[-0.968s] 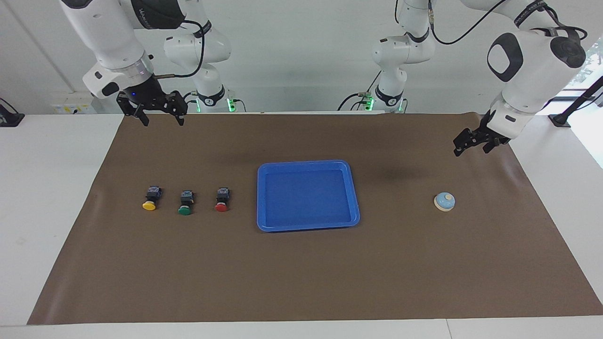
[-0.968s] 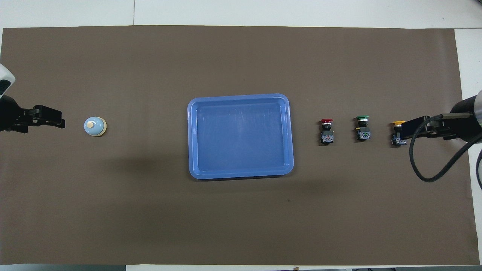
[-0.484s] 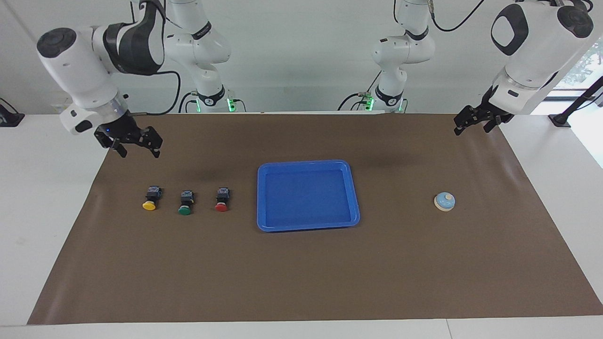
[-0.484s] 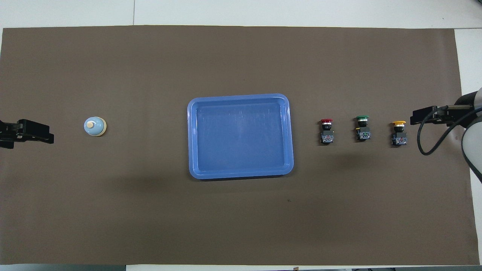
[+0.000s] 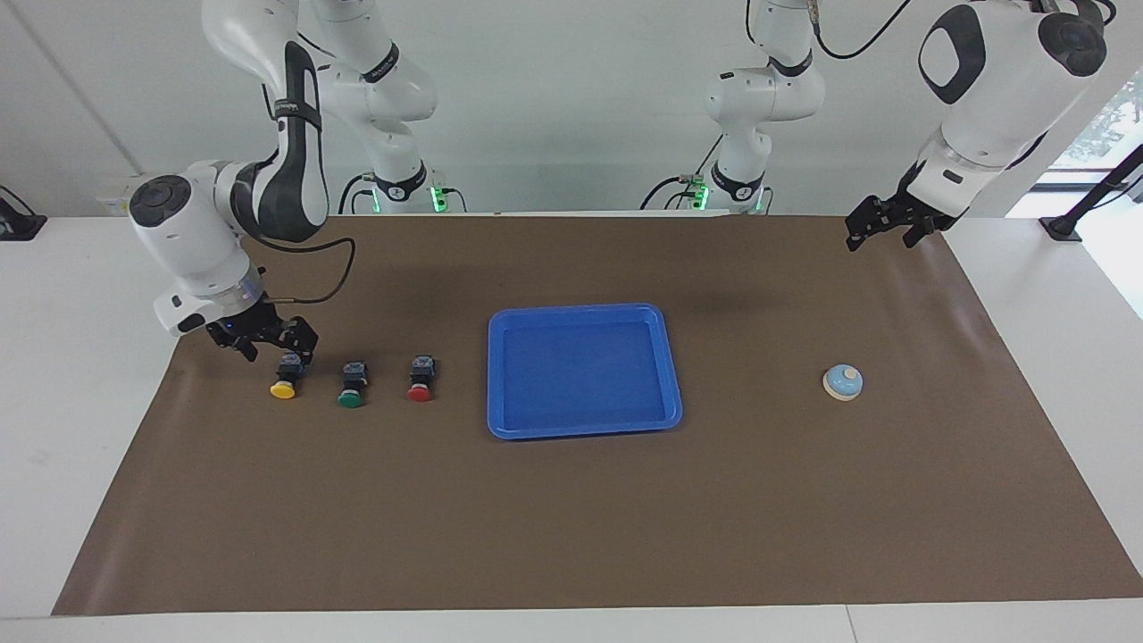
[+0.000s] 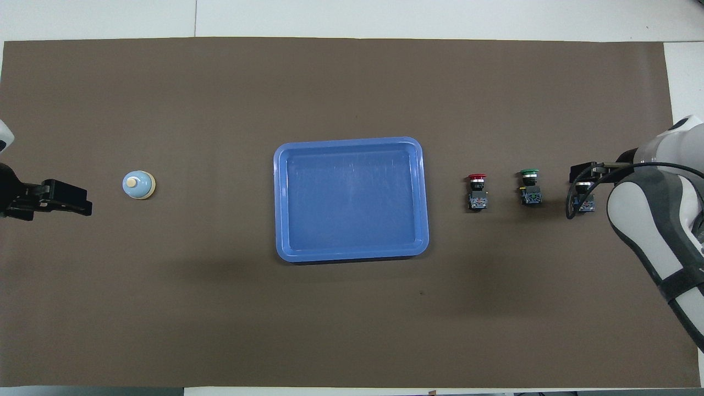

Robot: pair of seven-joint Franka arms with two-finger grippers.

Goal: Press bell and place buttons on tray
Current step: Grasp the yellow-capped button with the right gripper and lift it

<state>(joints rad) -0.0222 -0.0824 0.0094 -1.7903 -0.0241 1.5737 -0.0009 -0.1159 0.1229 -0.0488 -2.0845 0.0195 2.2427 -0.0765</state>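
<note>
While both grippers gape open: right gripper (image 5: 265, 343) above yellow-capped button (image 5: 285, 375); left gripper (image 5: 880, 230) up above mat

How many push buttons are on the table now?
3, in a row beside the tray, toward the right arm's end: red button nearest it, green button, then yellow button. None seems hidden.

The right gripper (image 5: 272, 344) hangs low with fingers spread, the yellow button (image 5: 285, 376) still well below the fingertips; the green button (image 5: 352, 384) and red button (image 5: 421, 379) sit farther along, then the tray (image 5: 584, 425). The left gripper (image 5: 879, 231) is raised and open, the bell (image 5: 842, 382) well apart from its fingers.
</note>
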